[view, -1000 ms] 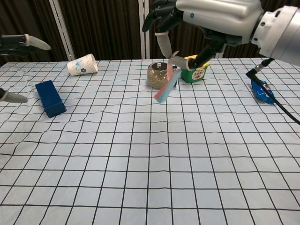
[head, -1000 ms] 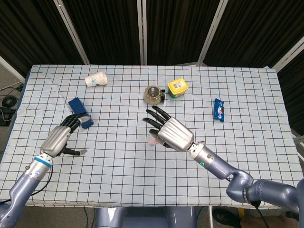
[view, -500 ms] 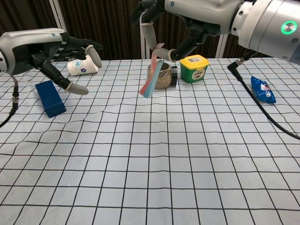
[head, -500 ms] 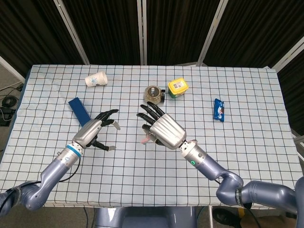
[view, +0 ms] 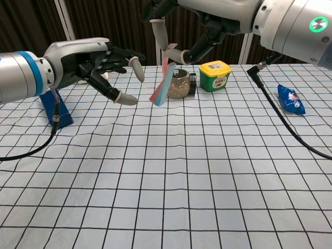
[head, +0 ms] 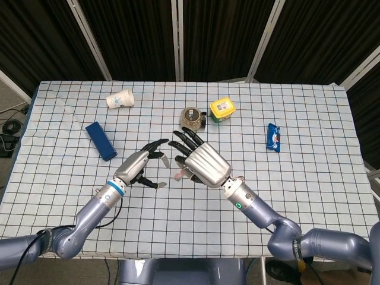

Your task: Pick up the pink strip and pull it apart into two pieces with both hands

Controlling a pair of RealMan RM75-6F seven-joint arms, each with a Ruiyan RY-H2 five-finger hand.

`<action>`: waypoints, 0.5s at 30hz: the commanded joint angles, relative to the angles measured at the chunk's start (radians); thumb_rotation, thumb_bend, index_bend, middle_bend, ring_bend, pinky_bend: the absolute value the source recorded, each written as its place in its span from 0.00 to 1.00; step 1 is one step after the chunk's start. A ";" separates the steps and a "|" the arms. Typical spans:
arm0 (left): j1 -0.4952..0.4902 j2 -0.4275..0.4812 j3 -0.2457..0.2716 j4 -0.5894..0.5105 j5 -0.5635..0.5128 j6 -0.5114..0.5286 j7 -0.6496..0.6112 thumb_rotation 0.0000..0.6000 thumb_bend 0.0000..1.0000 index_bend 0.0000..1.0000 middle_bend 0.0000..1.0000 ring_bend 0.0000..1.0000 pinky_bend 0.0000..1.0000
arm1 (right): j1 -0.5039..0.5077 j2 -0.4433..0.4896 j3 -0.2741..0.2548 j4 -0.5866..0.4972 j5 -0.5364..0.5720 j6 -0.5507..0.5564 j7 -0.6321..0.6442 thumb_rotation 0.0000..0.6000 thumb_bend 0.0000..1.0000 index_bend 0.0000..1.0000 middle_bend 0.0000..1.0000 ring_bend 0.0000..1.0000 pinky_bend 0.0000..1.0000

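Observation:
The pink strip [view: 163, 79], pink on one face and blue on the other, hangs above the table, pinched at its top by my right hand [view: 179, 21]. In the head view only its lower tip [head: 177, 176] shows beside my right hand [head: 199, 163]. My left hand [view: 91, 65] is raised just left of the strip with thumb and fingers spread apart, holding nothing; its fingertips [view: 136, 66] stay a short gap from the strip. From above, my left hand [head: 142, 166] faces the right hand closely.
A blue box [head: 100, 141] lies left, a paper cup [head: 120, 98] on its side at the back left. A jar [head: 191, 117] and a yellow-lidded green tub [head: 221, 109] stand behind the hands. A blue packet [head: 273, 137] lies right.
My left hand has swung right from beside the blue box to just left of the strip. My right hand has carried the strip slightly leftward.

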 commanded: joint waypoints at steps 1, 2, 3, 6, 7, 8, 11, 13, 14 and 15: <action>-0.035 -0.021 -0.011 -0.017 -0.064 -0.003 0.053 1.00 0.19 0.47 0.00 0.00 0.00 | -0.001 0.001 0.004 -0.005 0.007 0.000 -0.009 1.00 0.41 0.65 0.20 0.00 0.00; -0.040 -0.023 -0.012 -0.021 -0.079 0.001 0.065 1.00 0.19 0.47 0.00 0.00 0.00 | -0.002 0.001 0.005 -0.006 0.009 0.000 -0.012 1.00 0.41 0.65 0.20 0.00 0.00; -0.042 -0.024 -0.012 -0.024 -0.088 0.003 0.071 1.00 0.19 0.47 0.00 0.00 0.00 | -0.002 0.001 0.005 -0.006 0.010 -0.001 -0.012 1.00 0.41 0.65 0.20 0.00 0.00; -0.053 -0.029 -0.012 -0.034 -0.120 0.013 0.093 1.00 0.21 0.48 0.00 0.00 0.00 | -0.003 0.002 0.005 -0.007 0.011 -0.002 -0.013 1.00 0.41 0.65 0.20 0.00 0.00; -0.056 -0.031 -0.013 -0.036 -0.128 0.015 0.098 1.00 0.22 0.48 0.00 0.00 0.00 | -0.004 0.002 0.005 -0.008 0.011 -0.002 -0.012 1.00 0.41 0.65 0.20 0.00 0.00; -0.058 -0.032 -0.014 -0.038 -0.137 0.016 0.101 1.00 0.22 0.48 0.00 0.00 0.00 | -0.005 0.001 0.005 -0.009 0.010 -0.002 -0.011 1.00 0.41 0.65 0.20 0.00 0.00; -0.066 -0.038 -0.016 -0.041 -0.161 0.019 0.104 1.00 0.24 0.50 0.00 0.00 0.00 | -0.005 0.001 0.005 -0.011 0.008 -0.003 -0.009 1.00 0.41 0.66 0.20 0.00 0.00; -0.069 -0.041 -0.017 -0.041 -0.171 0.020 0.106 1.00 0.29 0.51 0.00 0.00 0.00 | -0.004 0.000 0.005 -0.012 0.006 -0.003 -0.010 1.00 0.41 0.66 0.20 0.00 0.00; -0.071 -0.043 -0.017 -0.042 -0.177 0.022 0.106 1.00 0.29 0.51 0.00 0.00 0.00 | -0.004 0.000 0.006 -0.013 0.005 -0.004 -0.010 1.00 0.41 0.66 0.20 0.00 0.00; -0.072 -0.044 -0.017 -0.042 -0.180 0.022 0.106 1.00 0.30 0.51 0.00 0.00 0.00 | -0.004 0.000 0.006 -0.014 0.004 -0.004 -0.011 1.00 0.41 0.66 0.20 0.00 0.00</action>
